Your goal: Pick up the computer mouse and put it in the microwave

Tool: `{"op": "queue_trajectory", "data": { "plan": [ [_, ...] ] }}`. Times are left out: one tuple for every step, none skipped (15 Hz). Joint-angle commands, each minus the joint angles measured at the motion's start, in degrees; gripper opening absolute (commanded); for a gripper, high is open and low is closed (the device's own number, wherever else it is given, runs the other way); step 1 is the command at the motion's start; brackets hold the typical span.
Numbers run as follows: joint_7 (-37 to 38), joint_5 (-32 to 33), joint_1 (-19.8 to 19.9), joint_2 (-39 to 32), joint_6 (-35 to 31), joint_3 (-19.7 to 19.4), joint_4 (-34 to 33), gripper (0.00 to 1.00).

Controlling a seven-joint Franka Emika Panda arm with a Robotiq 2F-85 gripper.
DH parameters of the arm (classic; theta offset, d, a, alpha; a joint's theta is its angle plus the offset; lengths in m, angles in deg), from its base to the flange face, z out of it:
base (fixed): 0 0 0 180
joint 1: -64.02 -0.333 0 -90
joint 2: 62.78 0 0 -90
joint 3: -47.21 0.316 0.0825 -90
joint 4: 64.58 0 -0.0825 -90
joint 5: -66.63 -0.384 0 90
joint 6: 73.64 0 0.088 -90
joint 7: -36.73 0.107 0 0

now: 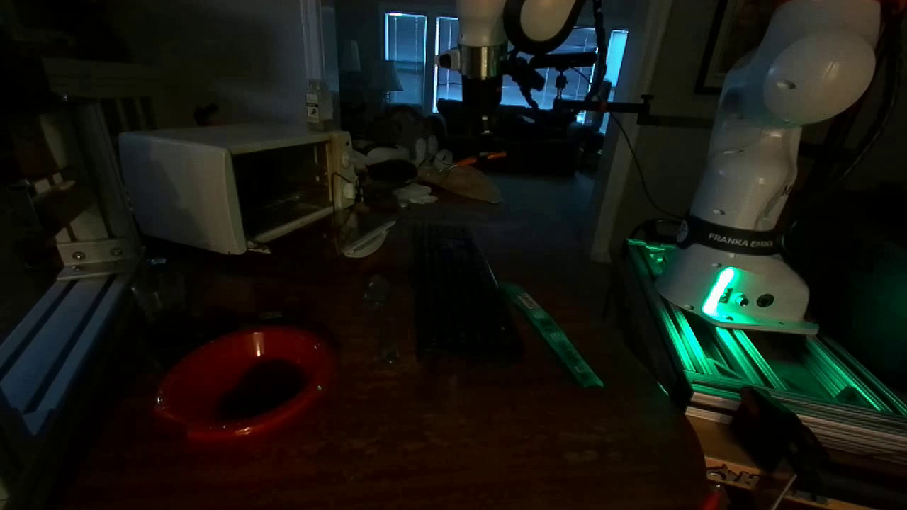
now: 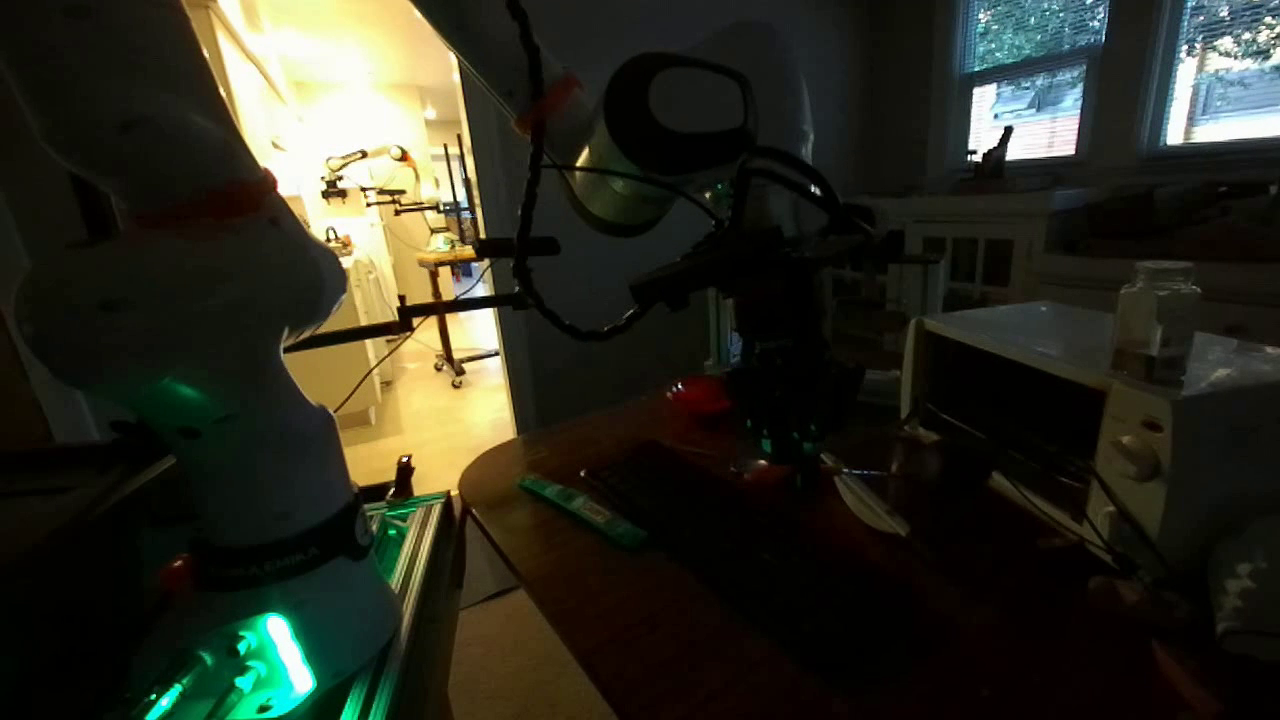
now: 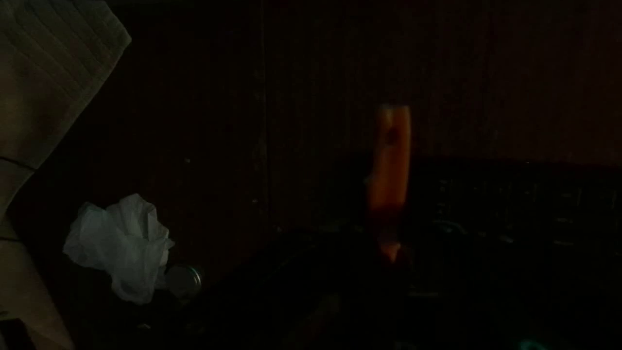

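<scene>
Because the room is so dark, the chief danger is picking the wrong thing: I cannot find the mouse in any view. In an exterior view, left of and beyond the keyboard (image 1: 464,294), the microwave (image 1: 186,188) looks open, though shadow leaves that unsure; a crooked entry could catch its frame. Nearer, also left of the keyboard, the red bowl (image 1: 202,386) has a dark patch (image 1: 262,388) inside; should that be the mouse, the bowl's wall may spoil the grip. A jar (image 1: 317,106) on the microwave, beyond the keyboard, could topple if jolted. Above and beyond the keyboard is the hand (image 1: 486,140); it is nearly closed, and seems to grip the orange strip (image 3: 392,165) near its tip. If it does, that strip might go in instead. Right of the keyboard, the green packet (image 1: 556,336) could slide if brushed.
</scene>
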Motion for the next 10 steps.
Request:
{"op": "queue_trajectory", "data": {
  "plan": [
    [2.1, 1.1, -1.2, -2.3, 2.1, 0.6, -2.9, 0.05],
    [1.9, 1.0, -1.5, -2.7, 2.4, 0.7, -3.5, 0.05],
    [2.0, 1.0, -1.7, -3.3, 2.5, 0.7, -4.2, 0.05],
    [1.6, 0.7, -1.9, -3.8, 2.8, 0.7, -4.9, 0.05],
    [1.5, 0.6, -2.2, -4.5, 2.9, 0.7, -5.8, 0.05],
    [1.6, 0.6, -2.4, -5.0, 3.0, 0.8, -6.5, 0.05],
    [1.6, 0.5, -2.6, -5.6, 3.3, 0.8, -7.4, 0.05],
    [1.5, 0.5, -2.8, -6.1, 3.5, 0.9, -8.2, 0.05],
    [1.6, 0.6, -3.1, -6.7, 4.0, 1.0, -9.2, 0.05],
    [1.7, 0.5, -3.3, -7.4, 4.2, 1.0, -10.1, 0.05]
  ]
}}
